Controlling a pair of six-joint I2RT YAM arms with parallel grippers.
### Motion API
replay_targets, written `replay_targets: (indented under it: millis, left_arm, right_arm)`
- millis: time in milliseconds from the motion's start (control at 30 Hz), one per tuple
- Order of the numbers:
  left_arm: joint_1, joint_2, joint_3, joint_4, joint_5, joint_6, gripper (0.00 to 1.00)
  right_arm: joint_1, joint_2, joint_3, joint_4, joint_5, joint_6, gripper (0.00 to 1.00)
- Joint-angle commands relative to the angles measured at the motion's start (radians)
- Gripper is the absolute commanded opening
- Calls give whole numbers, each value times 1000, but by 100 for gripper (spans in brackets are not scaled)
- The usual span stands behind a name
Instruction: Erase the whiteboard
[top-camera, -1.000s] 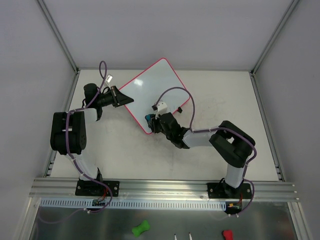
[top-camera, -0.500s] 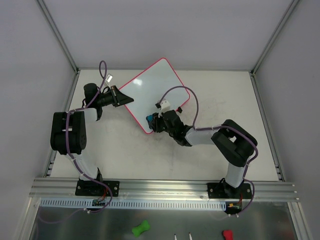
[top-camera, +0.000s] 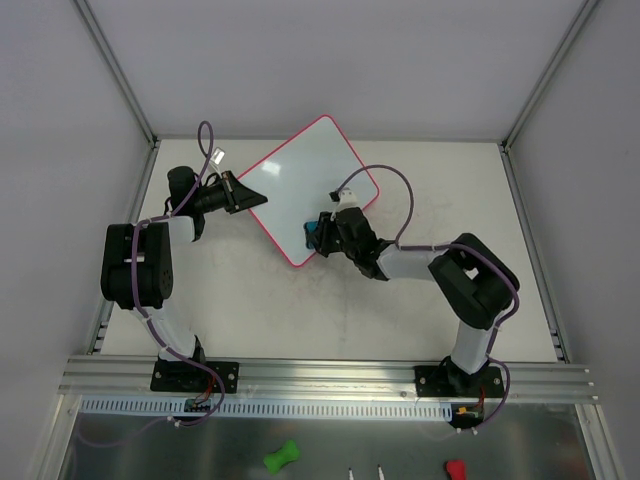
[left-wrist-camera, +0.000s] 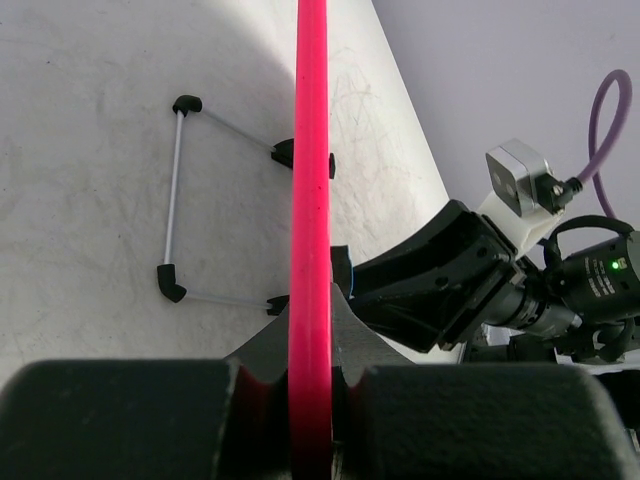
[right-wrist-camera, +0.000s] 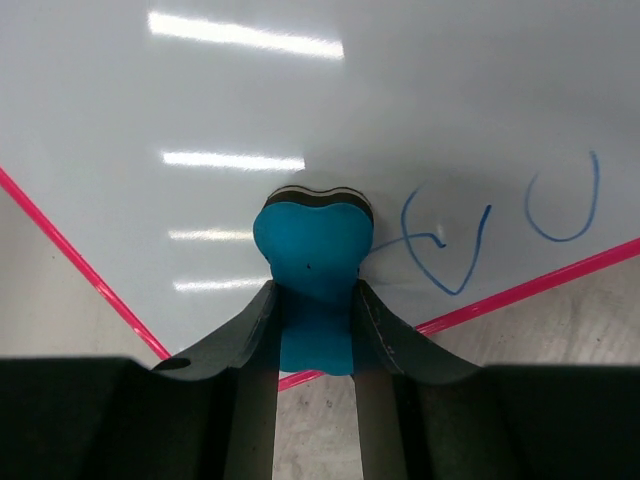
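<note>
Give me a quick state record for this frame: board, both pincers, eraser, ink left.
whiteboard: white face, pink frame, wire stand clipped to its edge
left pincer: shut on the whiteboard's frame
right pincer: shut on the blue eraser
eraser contact: head looks pressed on the board face
ink left: blue scribbles just right of the eraser, near the frame

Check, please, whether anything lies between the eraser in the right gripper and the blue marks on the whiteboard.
Nothing visible does. The right gripper holds the eraser at the whiteboard. The blue marks lie right beside it, with only bare white surface between them.
</note>
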Motion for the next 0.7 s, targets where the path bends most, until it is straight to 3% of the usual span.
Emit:
replay_targets:
  millis: [0, 333, 667]
  left_arm:
    - [-12, 19, 8, -7, 29, 9, 0]
    - [-14, 20, 10, -6, 31, 7, 0]
    - [-14, 20, 10, -4, 33, 7, 0]
  right_arm:
    - [-69, 74, -5, -190, 132, 37, 0]
    - [-135, 75, 34, -265, 174, 178, 0]
    - [-177, 100, 138, -411, 211, 170, 0]
